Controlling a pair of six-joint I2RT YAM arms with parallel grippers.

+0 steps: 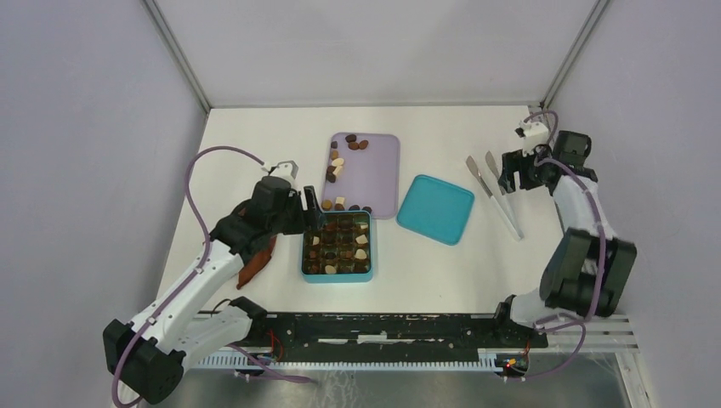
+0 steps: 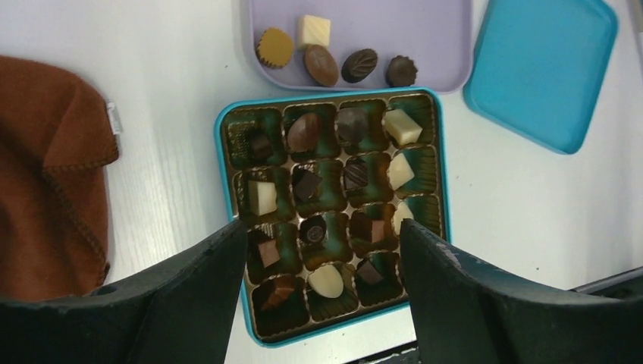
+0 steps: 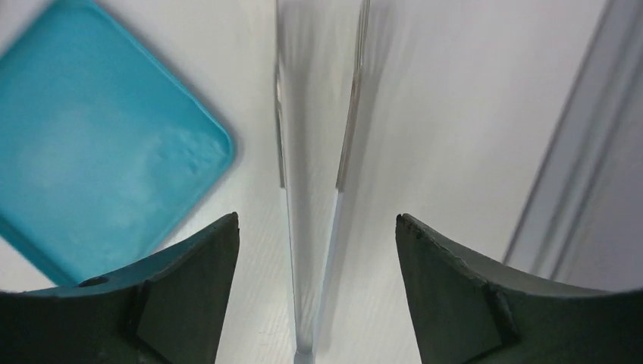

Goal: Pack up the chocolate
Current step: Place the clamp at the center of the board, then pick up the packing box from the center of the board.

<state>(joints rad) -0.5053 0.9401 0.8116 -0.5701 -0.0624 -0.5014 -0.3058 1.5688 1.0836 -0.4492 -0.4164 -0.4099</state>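
**Box almost filled; loose pieces and the lid remain**

Top external: The chocolate (image 1: 340, 242) sits mostly in the cells of the teal box (image 1: 336, 279), near the middle of the table (image 1: 442, 280). More pieces lie in the lavender tray (image 1: 380, 170) just behind the box. The left arm reaches forward from its base and bends inward, so the left claw (image 1: 313, 211) hangs over the box's far-left corner. The right arm is folded upright at the far right. The right claw (image 1: 508, 180) is above the tongs (image 1: 503, 211), well apart from the box. The teal lid (image 1: 435, 209) lies between the box and the tongs, and a reddish-brown cloth (image 1: 255, 268) lies under the left forearm.

Left wrist: The left claw points down at a slant with its jaws wide and nothing between them. Almost every visible cell holds a piece, though the near-right corner is hidden behind a finger (image 2: 205, 288). I judge this to be late filling. Next comes a trip to the tray for one of the five pieces by its near edge, aimed at any free cell.

Right wrist: The right claw's jaws are also spread wide. The two blades of the tongs run between them, touching neither finger. Picking up the tongs would mean lowering and closing squarely across both blades.
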